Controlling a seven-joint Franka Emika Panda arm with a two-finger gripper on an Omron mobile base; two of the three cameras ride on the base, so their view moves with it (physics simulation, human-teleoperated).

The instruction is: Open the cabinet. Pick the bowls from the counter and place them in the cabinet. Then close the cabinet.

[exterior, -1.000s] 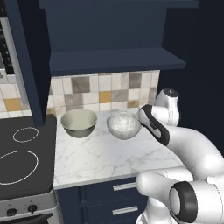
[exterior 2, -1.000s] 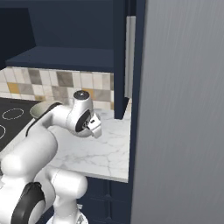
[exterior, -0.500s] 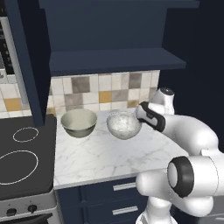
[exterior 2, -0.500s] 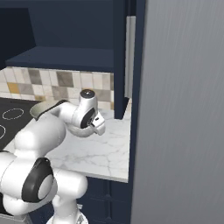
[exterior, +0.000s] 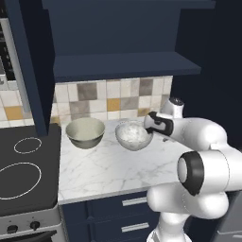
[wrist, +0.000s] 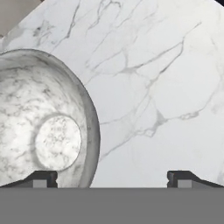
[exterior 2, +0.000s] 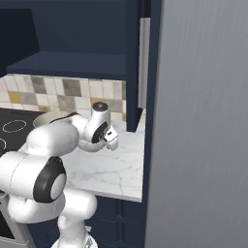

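Note:
The cabinet [exterior: 123, 64] above the counter stands open, its left door [exterior: 28, 66] swung out and its right door with a silver bar handle [exterior 2: 143, 63] edge-on. On the marble counter [exterior: 108, 170] sit two bowls: a plain beige-grey bowl [exterior: 85, 132] and to its right a marbled white-grey bowl [exterior: 133, 135]. My gripper [exterior: 152, 128] hangs at the marbled bowl's right rim, open. In the hand view the gripper [wrist: 111, 179] straddles the rim of that bowl [wrist: 48, 127]: one fingertip [wrist: 41, 178] is over its inside, the other over bare counter [wrist: 166, 87]. Nothing is held.
A black stovetop [exterior: 23, 170] borders the counter on the left. Navy drawers [exterior: 132, 203] run under the counter. A tiled backsplash [exterior: 108, 97] closes the back. A tall grey panel [exterior 2: 203, 121] walls off the right side, close to the arm [exterior 2: 63, 138].
The hand has swung left from beside the marbled bowl to its right rim, with the arm stretching forward. The jaws stayed open and both bowls kept their places.

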